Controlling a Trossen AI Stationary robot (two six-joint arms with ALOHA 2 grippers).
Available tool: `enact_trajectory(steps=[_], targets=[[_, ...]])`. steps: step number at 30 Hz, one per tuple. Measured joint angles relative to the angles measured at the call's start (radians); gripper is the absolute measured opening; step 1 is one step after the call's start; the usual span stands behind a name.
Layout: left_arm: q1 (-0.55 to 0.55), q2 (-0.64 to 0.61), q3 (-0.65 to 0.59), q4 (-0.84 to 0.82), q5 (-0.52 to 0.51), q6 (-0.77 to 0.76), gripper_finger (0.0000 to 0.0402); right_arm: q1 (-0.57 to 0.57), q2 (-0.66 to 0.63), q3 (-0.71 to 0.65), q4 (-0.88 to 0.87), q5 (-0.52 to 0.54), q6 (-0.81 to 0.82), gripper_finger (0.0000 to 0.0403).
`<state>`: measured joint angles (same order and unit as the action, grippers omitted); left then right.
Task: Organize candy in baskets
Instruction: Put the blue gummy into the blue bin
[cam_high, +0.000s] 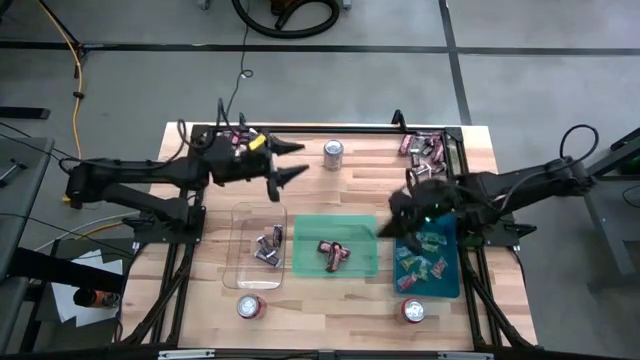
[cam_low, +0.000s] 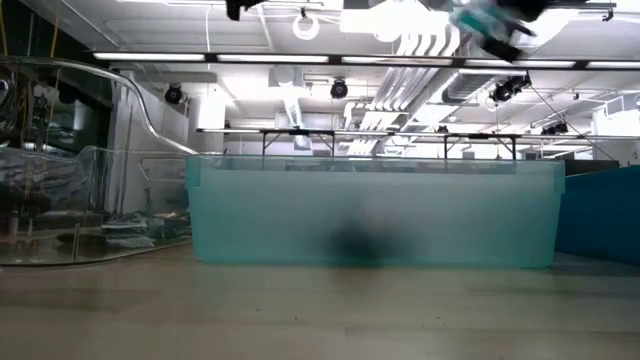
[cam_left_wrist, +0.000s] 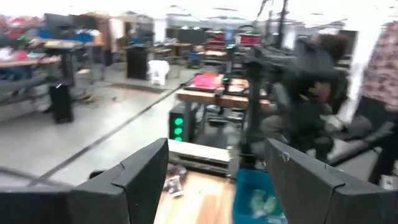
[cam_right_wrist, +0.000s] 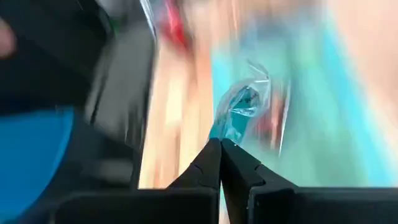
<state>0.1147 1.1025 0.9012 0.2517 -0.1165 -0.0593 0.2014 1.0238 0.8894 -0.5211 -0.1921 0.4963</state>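
candy (cam_high: 420, 262) in teal basket (cam_high: 452, 285)

Both arms were matte black, chunky jointed segments with black cables looping off the back. The left gripper (cam_high: 290, 162) had two pointy wedge-shaped fingers and a yellow tag near its wrist. The right gripper (cam_high: 400, 222) showed a small green light on its housing.

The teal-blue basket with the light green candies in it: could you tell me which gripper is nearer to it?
Right. The right gripper, shut on a light green candy, hovers just left of the teal-blue basket. The left gripper is open, far off beyond the clear basket.
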Motion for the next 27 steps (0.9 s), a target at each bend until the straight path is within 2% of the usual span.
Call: enact_trajectory(steps=[4, 7, 11, 16, 19, 27], targets=[[0.042, -0.022, 0.0, -0.025, -0.002, -0.058, 0.0253, 0.109, 0.006, -0.01, -0.335, -0.001, 0.229, 0.0], [0.064, -0.022, 0.0, -0.04, -0.001, -0.092, 0.0253, 0.192, 0.009, -0.077, -0.433, -0.018, 0.418, 0.0], [0.069, -0.022, 0.0, -0.059, 0.001, -0.095, 0.0253, 0.283, 0.003, -0.221, -0.364, -0.085, 0.66, 0.0], [0.069, -0.022, 0.0, -0.064, 0.001, -0.095, 0.0253, 0.371, 0.003, -0.362, -0.113, -0.177, 0.816, 0.0], [0.069, -0.022, 0.0, -0.067, 0.001, -0.095, 0.0253, 0.411, 0.003, -0.37, -0.049, -0.183, 0.832, 0.0], [0.069, -0.022, 0.0, -0.076, 0.001, -0.094, 0.0253, 0.503, 0.005, -0.368, -0.135, -0.156, 0.799, 0.0]])
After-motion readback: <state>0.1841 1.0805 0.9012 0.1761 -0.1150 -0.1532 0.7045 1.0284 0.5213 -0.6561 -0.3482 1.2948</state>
